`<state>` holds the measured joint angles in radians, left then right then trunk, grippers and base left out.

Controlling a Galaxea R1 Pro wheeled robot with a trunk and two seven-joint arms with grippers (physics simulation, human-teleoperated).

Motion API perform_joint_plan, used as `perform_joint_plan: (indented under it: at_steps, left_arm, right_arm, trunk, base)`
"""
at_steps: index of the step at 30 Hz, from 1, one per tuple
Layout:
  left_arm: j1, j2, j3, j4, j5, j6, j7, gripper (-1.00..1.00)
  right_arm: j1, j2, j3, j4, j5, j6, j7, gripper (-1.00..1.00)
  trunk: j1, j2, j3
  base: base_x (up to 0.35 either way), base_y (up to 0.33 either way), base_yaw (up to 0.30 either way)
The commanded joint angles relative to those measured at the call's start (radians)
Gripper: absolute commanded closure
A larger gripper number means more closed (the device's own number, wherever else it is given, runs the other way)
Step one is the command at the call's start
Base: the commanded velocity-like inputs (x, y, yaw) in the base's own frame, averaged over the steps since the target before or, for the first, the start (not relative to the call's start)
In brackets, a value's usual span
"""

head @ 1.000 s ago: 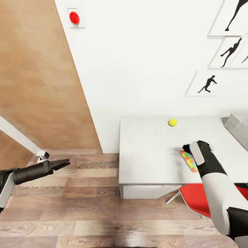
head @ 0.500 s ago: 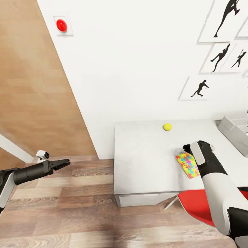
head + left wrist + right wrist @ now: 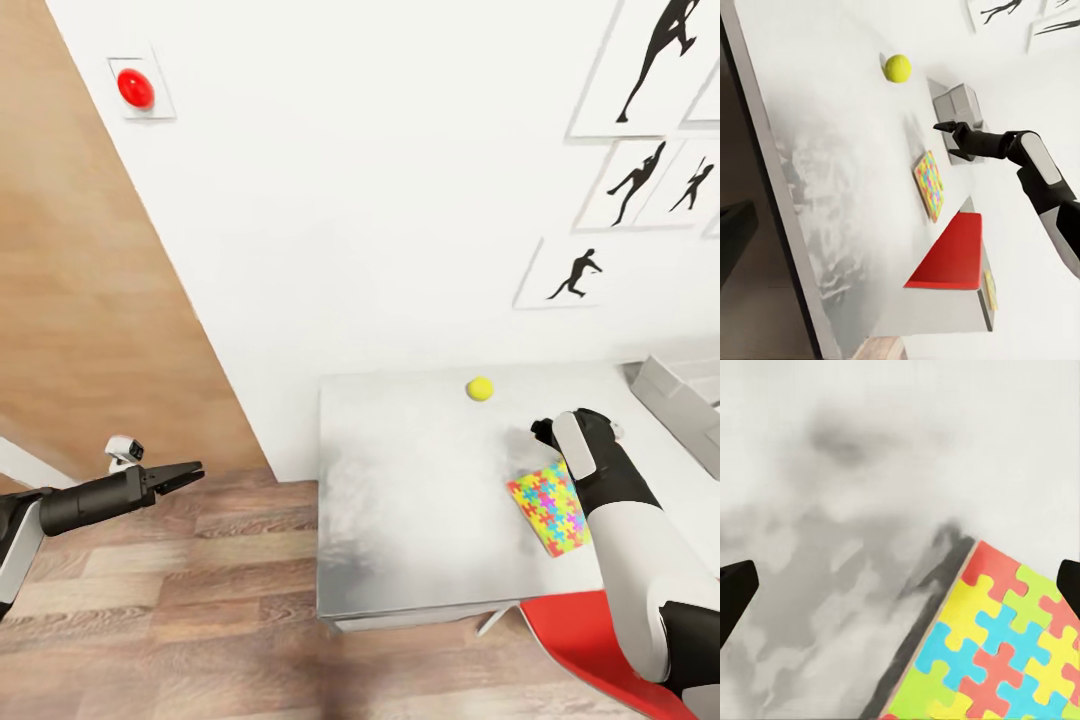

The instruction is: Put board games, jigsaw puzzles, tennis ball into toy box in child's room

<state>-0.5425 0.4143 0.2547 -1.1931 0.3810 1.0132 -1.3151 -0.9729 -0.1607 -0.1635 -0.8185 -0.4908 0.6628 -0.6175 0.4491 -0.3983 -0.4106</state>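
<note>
Nearest, a red chair [image 3: 590, 640] sits at the counter's [image 3: 420, 500] near right edge. Out to the left over the plank floor [image 3: 180, 620], the left gripper [image 3: 185, 472] hangs with its fingers nearly together, holding nothing. On the counter's right part a jigsaw puzzle [image 3: 548, 505] lies flat; the right gripper [image 3: 540, 432] hovers just beyond it, fingers spread wide and empty. Farther back rests the tennis ball [image 3: 480, 388]. The toy box [image 3: 680, 392] stands at the far right.

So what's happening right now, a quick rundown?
Right pincer open above table, empty. Puzzle flat beside it; ball farther back. Left pincer shut, off over floor. Nothing blocking.
</note>
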Motion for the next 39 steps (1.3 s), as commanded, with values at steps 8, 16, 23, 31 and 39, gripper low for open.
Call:
perform_joint_plan:
  at_steps: [8, 16, 23, 31, 39]
  left_arm:
    - [-0.001, -0.001, -0.001, 0.000, 0.003, 0.008, -0.001, -1.00]
    - [-0.001, -0.002, -0.002, 0.000, 0.003, 0.008, -0.001, -1.00]
    - [-0.001, -0.002, -0.002, 0.000, 0.003, 0.008, -0.001, -1.00]
    - [-0.001, -0.002, -0.002, 0.000, 0.003, 0.008, -0.001, -1.00]
    - [-0.001, -0.002, -0.002, 0.000, 0.003, 0.008, -0.001, -1.00]
  right_arm:
    - [0.000, 0.000, 0.001, 0.001, -0.009, 0.001, -0.007, -1.00]
    - [-0.001, -0.001, 0.001, 0.005, -0.006, 0.001, -0.007, -1.00]
    - [-0.001, -0.002, 0.001, 0.008, -0.005, 0.001, -0.007, -1.00]
    - [0.000, -0.002, 0.001, 0.008, -0.005, 0.001, -0.007, -1.00]
    - [0.001, -0.002, 0.004, 0.009, -0.002, 0.001, -0.006, -1.00]
  trunk:
    - [0.001, -0.002, -0.001]
    - [0.001, -0.002, -0.002]
    - [0.001, -0.002, -0.006]
    - [0.001, -0.002, -0.016]
    - [0.001, -0.002, -0.028]
  base:
    - [0.106, -0.039, -0.001]
    - [0.150, -0.106, 0.000]
    - [0.020, -0.071, 0.000]
    - [0.002, -0.007, 0.000]
    - [-0.037, 0.000, 0.000]
